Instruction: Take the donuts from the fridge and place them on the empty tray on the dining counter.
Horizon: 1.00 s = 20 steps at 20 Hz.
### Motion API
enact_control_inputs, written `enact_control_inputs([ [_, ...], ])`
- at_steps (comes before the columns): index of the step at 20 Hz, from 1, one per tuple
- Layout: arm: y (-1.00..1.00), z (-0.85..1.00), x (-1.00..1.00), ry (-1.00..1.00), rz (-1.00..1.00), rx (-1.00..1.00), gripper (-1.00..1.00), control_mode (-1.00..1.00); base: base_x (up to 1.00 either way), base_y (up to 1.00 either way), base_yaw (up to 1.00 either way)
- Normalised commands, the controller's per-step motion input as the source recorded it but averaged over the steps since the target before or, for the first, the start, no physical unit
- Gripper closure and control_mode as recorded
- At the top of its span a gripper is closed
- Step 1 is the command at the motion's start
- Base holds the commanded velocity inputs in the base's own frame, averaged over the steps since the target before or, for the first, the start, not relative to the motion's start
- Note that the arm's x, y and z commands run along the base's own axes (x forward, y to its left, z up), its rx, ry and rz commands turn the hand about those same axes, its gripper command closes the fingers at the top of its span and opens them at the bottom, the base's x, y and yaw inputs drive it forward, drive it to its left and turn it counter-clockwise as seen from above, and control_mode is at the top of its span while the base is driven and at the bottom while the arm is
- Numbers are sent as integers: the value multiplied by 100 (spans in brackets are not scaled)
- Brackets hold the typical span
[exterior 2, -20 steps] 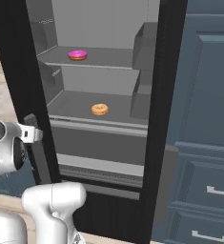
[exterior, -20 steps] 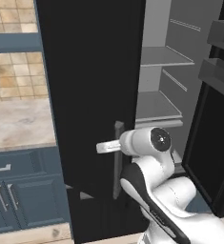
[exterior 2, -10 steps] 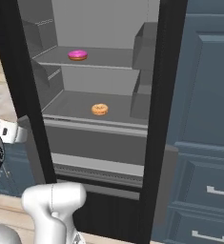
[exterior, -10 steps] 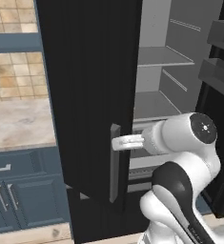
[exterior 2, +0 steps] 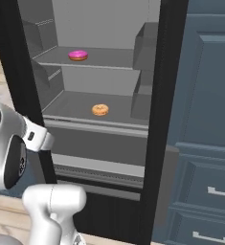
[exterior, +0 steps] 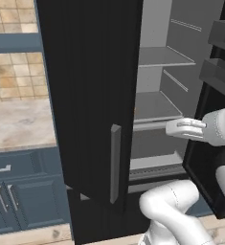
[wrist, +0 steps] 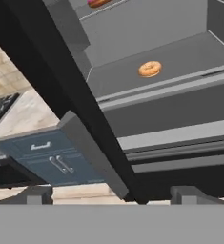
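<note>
Inside the open fridge (exterior 2: 157,119), the pink-frosted donut (exterior 2: 78,55) sits on the upper shelf (exterior 2: 109,60) and the orange-glazed donut (exterior 2: 100,109) on the shelf below. Nearby, the gripper (wrist: 111,194) hangs with fingers (wrist: 35,194) spread apart and empty, close in front of the black door's (exterior: 92,95) edge and grey handle (exterior: 115,162), which partly stand before the shelves.

The tall black double-door fridge (exterior: 90,95) has a grey vertical handle (exterior: 115,162) and a pale grey shelved interior (exterior 2: 104,28); on its shelves lie a bright pink frosted ring donut (exterior 2: 78,55) and an orange-tan glazed ring donut (exterior 2: 100,109). Beside it stand blue-grey wall cabinets (exterior: 23,196) with silver handles under a beige marble-look countertop (exterior: 18,124); the backsplash (exterior: 13,76) is tan mottled tile.
</note>
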Motion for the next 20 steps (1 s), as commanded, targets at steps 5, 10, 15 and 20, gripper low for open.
enact_control_inputs([
  [5, -59, 0, 45, 0, -22, 4, -100, -100, 0, 0, 0],
  [10, -6, 0, 83, 0, -8, 15, -100, -100, 0, 0, 0],
  [15, 1, -1, 88, 0, 0, 20, -100, -100, 0, 0, 0],
  [20, 19, -6, 77, 0, 0, 15, -100, -100, 0, 0, 0],
])
